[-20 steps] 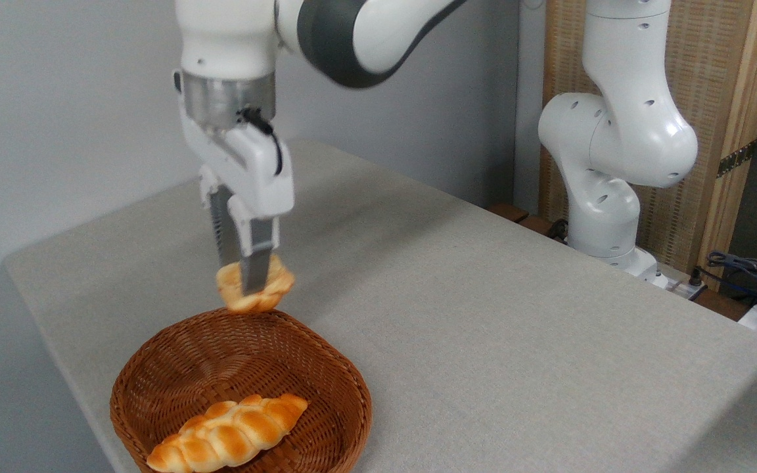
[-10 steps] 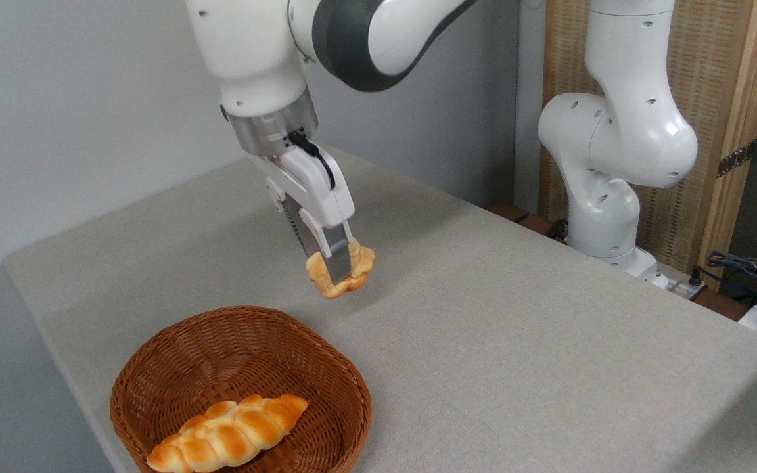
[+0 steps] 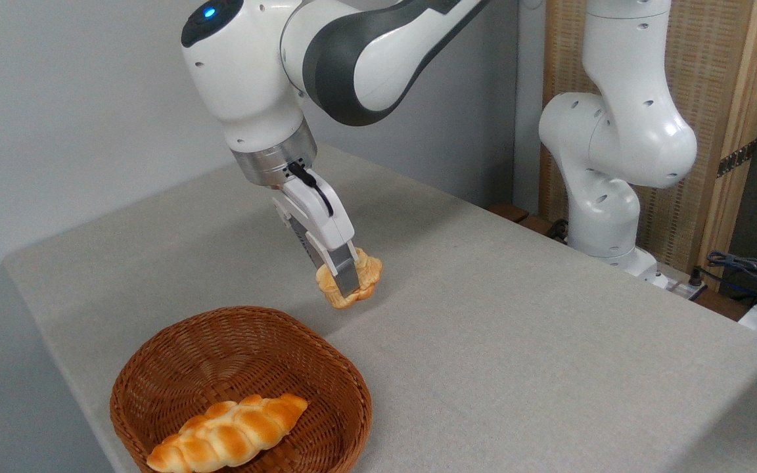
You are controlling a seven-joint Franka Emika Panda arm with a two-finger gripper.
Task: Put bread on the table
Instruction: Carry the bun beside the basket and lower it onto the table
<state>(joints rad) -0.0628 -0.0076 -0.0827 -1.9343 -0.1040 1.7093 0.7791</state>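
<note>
Fixed camera, only view:

- Step in hand: the place phase. The gripper (image 3: 348, 284) is letting go of the bread (image 3: 349, 286), fingers opening from the bun's two sides, with the near finger (image 3: 345, 274) across its front face.
- The bun hangs tilted, golden underside facing down and toward the camera. It is out of the wicker basket (image 3: 175, 360) and sits at about 1 o'clock from the basket's centre, just past the far rim.
- Below it is bare grey table (image 3: 516, 341). A soft shadow lies right under the bun, but I'd judge it still clearly raised. The lower edge is clear of the cloth.
- The braided loaf (image 3: 229, 433) lies in the basket at roughly 6 o'clock and isn't part of this job.
- The arm's wrist is tipped, with the fingers pointing down toward 5 o'clock.

Next move, my read:
- Go no lower; finish opening the fingers until the bun is resting on the cloth.
- Then retract back along the finger axis toward 11 o'clock so they don't drag the bun.
- Risk: the bun is tilted and may roll or flop on release. The basket rim is near on the 7 o'clock side, so avoid nudging it that way.
</note>
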